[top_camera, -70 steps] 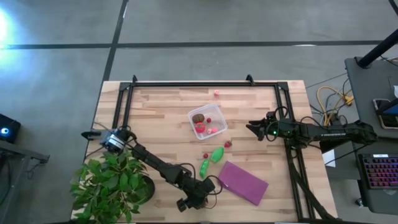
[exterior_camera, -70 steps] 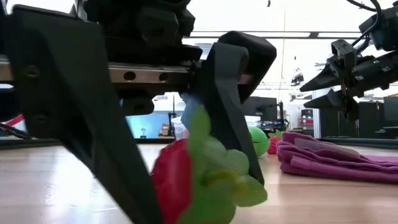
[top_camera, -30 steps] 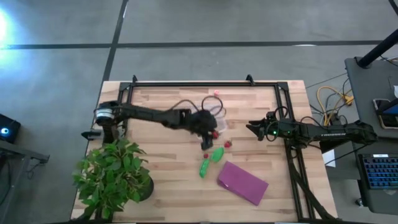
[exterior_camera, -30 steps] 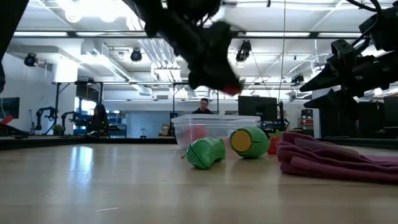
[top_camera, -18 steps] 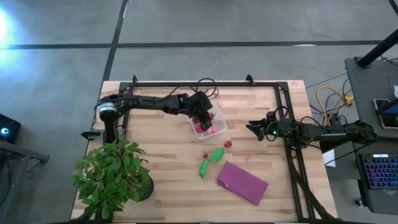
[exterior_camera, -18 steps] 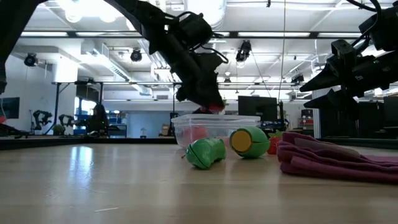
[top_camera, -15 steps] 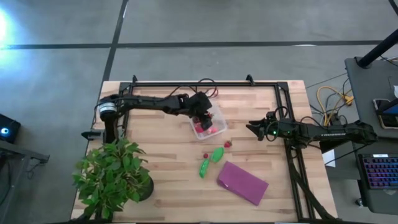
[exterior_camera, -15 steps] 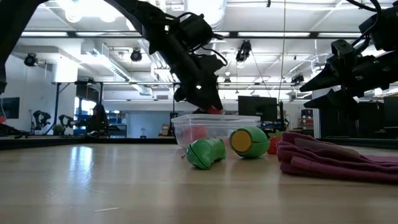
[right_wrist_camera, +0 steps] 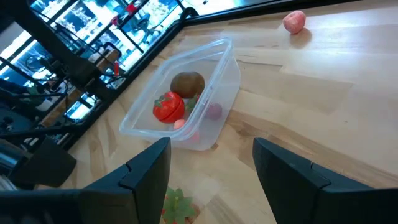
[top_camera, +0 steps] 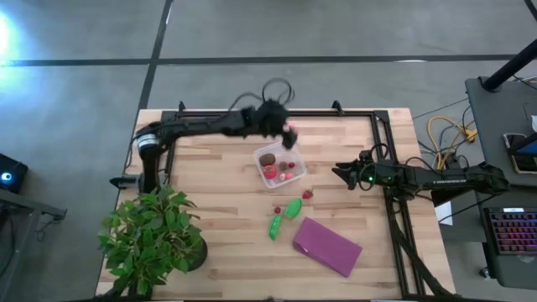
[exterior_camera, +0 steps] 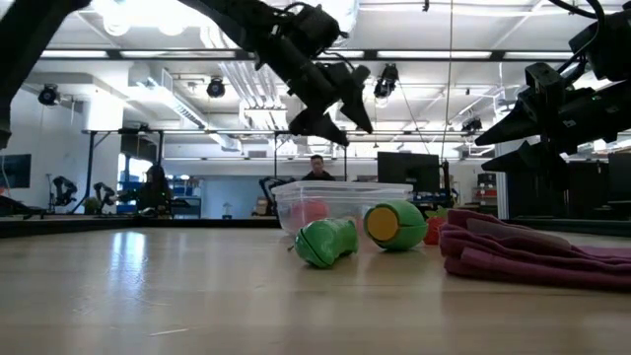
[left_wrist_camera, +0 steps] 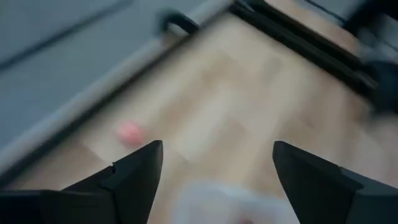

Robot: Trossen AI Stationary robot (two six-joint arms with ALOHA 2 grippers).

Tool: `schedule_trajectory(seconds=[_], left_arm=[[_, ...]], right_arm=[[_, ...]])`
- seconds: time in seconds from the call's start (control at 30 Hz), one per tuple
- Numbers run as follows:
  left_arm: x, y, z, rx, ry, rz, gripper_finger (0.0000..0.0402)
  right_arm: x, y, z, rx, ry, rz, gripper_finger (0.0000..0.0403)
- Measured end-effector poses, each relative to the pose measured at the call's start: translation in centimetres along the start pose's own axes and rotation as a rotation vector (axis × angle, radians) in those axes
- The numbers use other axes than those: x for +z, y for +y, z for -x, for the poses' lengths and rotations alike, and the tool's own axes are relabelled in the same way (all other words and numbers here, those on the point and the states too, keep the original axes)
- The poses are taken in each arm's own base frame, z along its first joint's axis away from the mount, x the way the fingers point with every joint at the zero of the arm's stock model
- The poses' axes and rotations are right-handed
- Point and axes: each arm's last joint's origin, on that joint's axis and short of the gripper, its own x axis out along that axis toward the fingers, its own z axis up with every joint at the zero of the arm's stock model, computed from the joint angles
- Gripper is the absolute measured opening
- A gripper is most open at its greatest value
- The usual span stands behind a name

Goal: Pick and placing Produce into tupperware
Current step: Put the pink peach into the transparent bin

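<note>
The clear tupperware (top_camera: 279, 164) stands mid-table and holds a brown ball (right_wrist_camera: 187, 83), a red piece (right_wrist_camera: 168, 107) and small pink pieces. Two green pods (top_camera: 293, 207) (top_camera: 275, 226) and tiny red pieces (top_camera: 308, 194) lie on the wood nearer the front. A pink round piece (left_wrist_camera: 129, 132) lies by the table's far edge and also shows in the right wrist view (right_wrist_camera: 294, 22). My left gripper (top_camera: 285, 127) is open and empty, raised above the table beyond the tupperware's far side (exterior_camera: 345, 108). My right gripper (top_camera: 338, 174) waits open at the right.
A flat purple cloth (top_camera: 327, 246) lies at the front right. A leafy potted plant (top_camera: 151, 243) stands at the front left corner. A black frame (top_camera: 277, 113) runs along the table's far edge and sides.
My left gripper has carried a small red piece to the tupperware, gone down to its rim and let go of it there. It has then risen and moved toward the table's far edge, open and empty. The right arm has kept still.
</note>
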Motion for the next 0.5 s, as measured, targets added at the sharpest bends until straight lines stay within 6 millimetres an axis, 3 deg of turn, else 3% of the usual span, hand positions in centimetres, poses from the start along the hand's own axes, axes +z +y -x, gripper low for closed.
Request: schedule_trajectory(seconds=[0.1, 0.2, 0.5], left_arm=[[2.7, 2.0, -1.1, 0.080, -0.058, 0.036, 0.0289], [3.9, 4.1, -2.8, 0.114, 0.005, 0.063, 0.0289], [2.7, 8.0, -9.7, 0.085, 0.381, 0.239, 0.0290]], right_arm=[[0.0, 0.0, 0.0, 0.000, 0.000, 0.000, 0.0219], [0.0, 0.0, 0.0, 0.000, 0.001, 0.000, 0.0219], [0.0, 0.0, 0.0, 0.000, 0.000, 0.000, 0.0219]])
